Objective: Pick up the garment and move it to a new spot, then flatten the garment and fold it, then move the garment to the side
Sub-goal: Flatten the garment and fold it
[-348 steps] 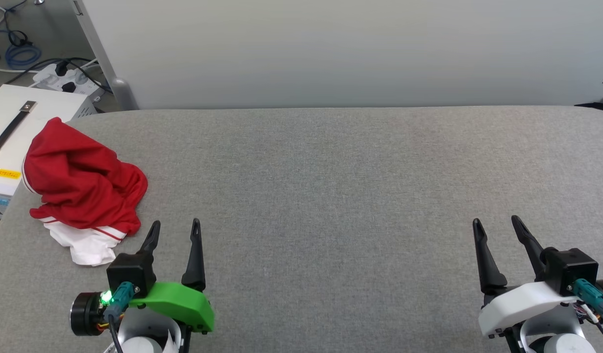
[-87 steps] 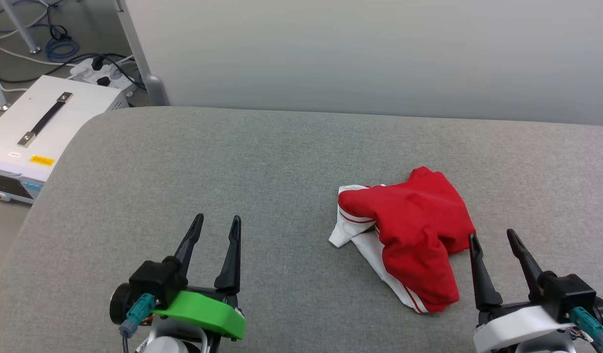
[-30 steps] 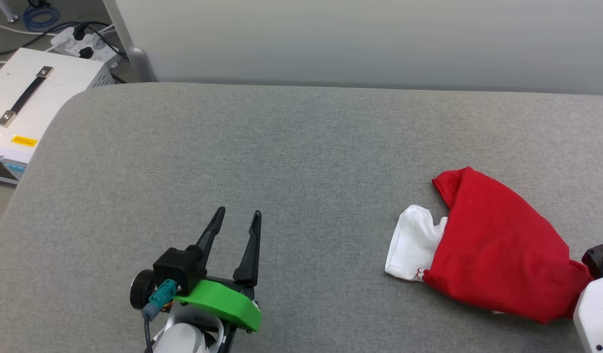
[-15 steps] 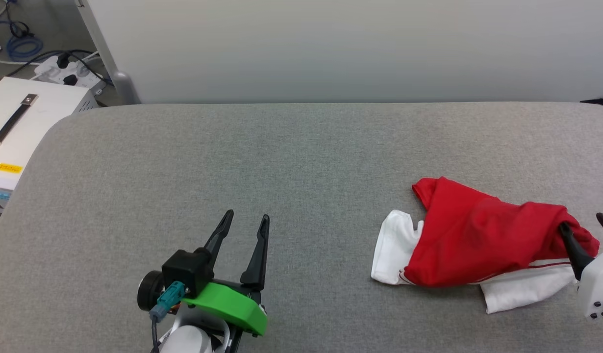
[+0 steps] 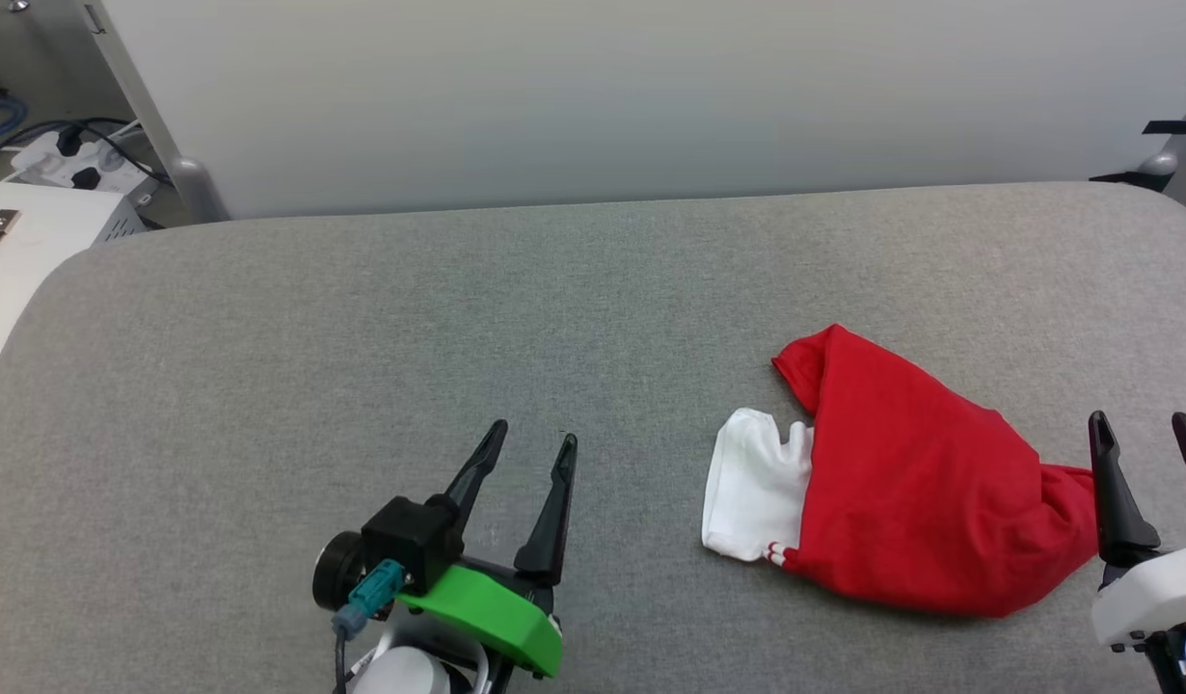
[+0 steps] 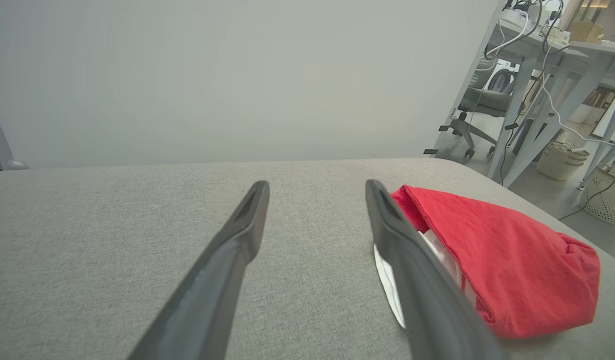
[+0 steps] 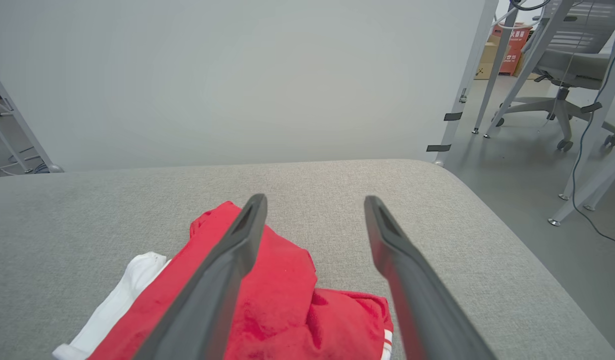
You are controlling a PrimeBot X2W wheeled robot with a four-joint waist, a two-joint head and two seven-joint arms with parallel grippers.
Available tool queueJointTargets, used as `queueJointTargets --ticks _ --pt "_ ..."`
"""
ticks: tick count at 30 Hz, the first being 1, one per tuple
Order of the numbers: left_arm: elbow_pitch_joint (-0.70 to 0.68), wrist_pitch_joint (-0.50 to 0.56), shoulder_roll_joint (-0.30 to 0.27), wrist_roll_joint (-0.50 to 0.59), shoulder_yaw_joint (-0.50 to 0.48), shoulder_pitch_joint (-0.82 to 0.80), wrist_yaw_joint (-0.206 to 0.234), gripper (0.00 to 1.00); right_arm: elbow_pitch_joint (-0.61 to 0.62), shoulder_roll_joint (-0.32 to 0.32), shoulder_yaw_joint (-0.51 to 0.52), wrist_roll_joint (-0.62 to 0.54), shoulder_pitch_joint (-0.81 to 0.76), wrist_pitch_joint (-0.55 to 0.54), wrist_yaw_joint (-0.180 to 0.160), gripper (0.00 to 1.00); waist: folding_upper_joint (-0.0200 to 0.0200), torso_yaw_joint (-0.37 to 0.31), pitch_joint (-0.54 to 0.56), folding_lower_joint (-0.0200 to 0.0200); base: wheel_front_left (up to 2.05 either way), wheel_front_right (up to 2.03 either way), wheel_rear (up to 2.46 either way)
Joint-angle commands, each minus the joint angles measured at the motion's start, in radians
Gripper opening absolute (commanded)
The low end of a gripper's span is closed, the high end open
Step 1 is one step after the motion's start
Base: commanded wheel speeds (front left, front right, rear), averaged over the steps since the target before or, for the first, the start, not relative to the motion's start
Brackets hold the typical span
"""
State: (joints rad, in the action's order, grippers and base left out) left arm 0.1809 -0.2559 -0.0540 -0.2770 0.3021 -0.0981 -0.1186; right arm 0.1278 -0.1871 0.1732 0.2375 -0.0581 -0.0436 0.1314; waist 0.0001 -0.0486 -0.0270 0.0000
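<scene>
Left claw point(image 5: 534, 432) hovering released over the grey table point(image 5: 362, 318), jaws spread, red garment point(image 5: 902, 492) lying crumpled toward the table's right side, its white sleeve point(image 5: 752, 496) poking out leftward, right claw point(image 5: 1139, 417) sitting released, jaws wide apart, just beside the garment's right end.

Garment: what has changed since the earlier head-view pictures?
The garment went from the left edge of the table to its right side. The right gripper, which gripped its right end a second ago, has let go and stands open at that end. The left gripper stayed open and empty.
</scene>
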Motion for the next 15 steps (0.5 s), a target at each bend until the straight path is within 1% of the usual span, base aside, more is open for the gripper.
queueJointTargets --ticks 1,4,6,8,13,15 --pt "0.002 -0.006 0.004 0.001 0.013 -0.010 -0.001 1.00 0.015 0.006 0.005 -0.010 -0.007 0.008 -0.001 1.00 -0.0001 -0.017 -0.018 0.0000 0.00 0.00 0.00" --pt "0.012 -0.005 0.004 -0.059 0.038 -0.054 -0.005 1.00 0.033 0.015 0.011 -0.018 -0.001 0.003 -0.001 1.00 -0.0001 -0.035 -0.039 0.0000 0.00 0.00 0.00" --pt "0.034 0.035 0.001 -0.060 0.070 -0.112 -0.007 1.00 0.047 0.018 0.017 -0.022 0.004 0.002 -0.001 1.00 -0.0001 -0.044 -0.056 0.0000 0.00 0.00 0.00" --pt "0.058 0.112 -0.005 -0.052 0.118 -0.183 -0.009 1.00 0.058 0.022 0.021 -0.027 0.004 -0.006 -0.001 1.00 -0.0001 -0.053 -0.073 0.0000 0.00 0.00 0.00" --pt "0.164 0.380 -0.001 -0.071 0.204 -0.345 -0.010 1.00 0.077 0.033 0.000 -0.041 0.017 -0.010 -0.001 1.00 -0.0001 -0.094 -0.123 0.0000 0.00 0.00 0.00" --pt "0.212 0.465 0.000 -0.073 0.231 -0.394 -0.007 1.00 0.076 0.036 -0.012 -0.045 0.026 -0.010 -0.001 1.00 -0.0001 -0.114 -0.141 0.0000 0.00 0.00 0.00"
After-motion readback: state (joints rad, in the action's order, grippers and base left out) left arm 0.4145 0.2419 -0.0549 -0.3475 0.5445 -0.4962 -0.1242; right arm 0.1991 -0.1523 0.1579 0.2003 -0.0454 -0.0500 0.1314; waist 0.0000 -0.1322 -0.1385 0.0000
